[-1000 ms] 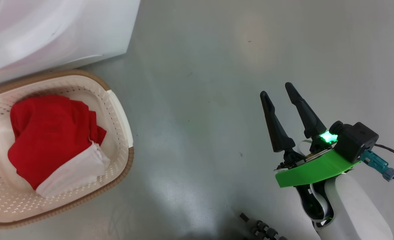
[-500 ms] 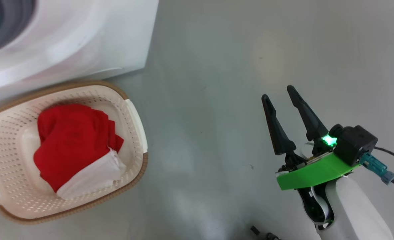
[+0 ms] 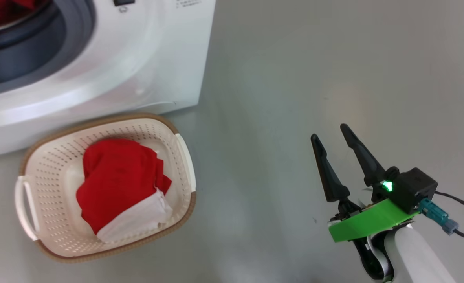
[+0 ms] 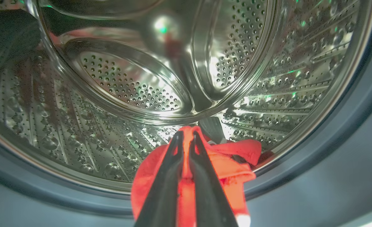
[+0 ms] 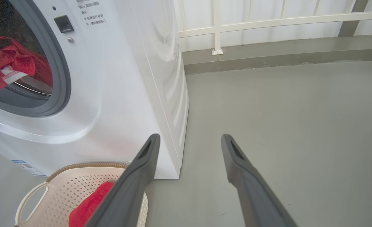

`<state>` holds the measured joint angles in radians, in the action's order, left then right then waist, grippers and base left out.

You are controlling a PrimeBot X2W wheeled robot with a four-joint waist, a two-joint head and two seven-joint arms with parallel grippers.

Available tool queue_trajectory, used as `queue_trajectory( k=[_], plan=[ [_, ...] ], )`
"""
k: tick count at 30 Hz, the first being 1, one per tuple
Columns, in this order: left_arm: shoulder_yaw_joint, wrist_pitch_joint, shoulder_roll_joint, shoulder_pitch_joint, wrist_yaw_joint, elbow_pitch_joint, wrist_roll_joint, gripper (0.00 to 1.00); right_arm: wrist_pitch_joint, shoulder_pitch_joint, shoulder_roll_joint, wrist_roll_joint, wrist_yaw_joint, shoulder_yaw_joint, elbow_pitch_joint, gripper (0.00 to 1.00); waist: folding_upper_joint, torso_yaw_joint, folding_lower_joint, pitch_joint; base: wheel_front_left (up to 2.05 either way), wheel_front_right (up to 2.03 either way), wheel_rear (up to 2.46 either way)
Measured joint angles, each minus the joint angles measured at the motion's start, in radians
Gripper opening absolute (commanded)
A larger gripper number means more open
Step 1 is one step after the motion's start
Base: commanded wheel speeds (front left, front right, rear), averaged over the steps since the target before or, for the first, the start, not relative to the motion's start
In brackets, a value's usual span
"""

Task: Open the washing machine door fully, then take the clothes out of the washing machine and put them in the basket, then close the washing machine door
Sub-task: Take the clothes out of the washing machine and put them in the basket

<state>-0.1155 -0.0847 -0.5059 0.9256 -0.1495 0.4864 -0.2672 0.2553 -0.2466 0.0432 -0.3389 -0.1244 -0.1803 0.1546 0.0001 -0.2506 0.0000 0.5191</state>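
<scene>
Black fingers of your right end effector [image 3: 329, 132] stand wide apart over the grey floor [image 3: 287, 70], holding nothing. Just beyond, to your left, the basket [image 3: 98, 119] sits right in front of the washing machine [image 3: 157, 59], with one red-and-white garment [image 3: 118, 177] heaped inside. Farther in, at the lip of the steel drum [image 4: 126, 78], your left end effector [image 4: 186, 134] is pinched together on a red garment [image 4: 239, 149], a fold caught between its fingers. Expect this cloth to be light, limp and floppy. It will likely trail and may snag on the grey rubber ring [image 4: 346, 126], so lift it well clear. A bunched fold should hold better than a thin edge, which could slip.
</scene>
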Motion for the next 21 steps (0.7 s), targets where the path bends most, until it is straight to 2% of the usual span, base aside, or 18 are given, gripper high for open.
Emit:
queue_trajectory(
  k=[8, 21],
  plan=[
    [0.006, 0.053, 0.048, -0.156, -0.037, -0.192, -0.036, 0.0, 0.0, 0.049, 0.0, 0.042, 0.0, 0.007, 0.01, 1.0, 0.0, 0.043, 0.0, -0.087, 0.0, 0.0, 0.0],
    [0.002, 0.079, 0.088, -0.369, -0.098, -0.474, -0.055, 0.0, 0.0, 0.125, 0.0, 0.069, 0.0, 0.02, 0.024, 1.0, 0.0, 0.102, 0.0, -0.21, 0.0, 0.0, 0.0]
  ],
)
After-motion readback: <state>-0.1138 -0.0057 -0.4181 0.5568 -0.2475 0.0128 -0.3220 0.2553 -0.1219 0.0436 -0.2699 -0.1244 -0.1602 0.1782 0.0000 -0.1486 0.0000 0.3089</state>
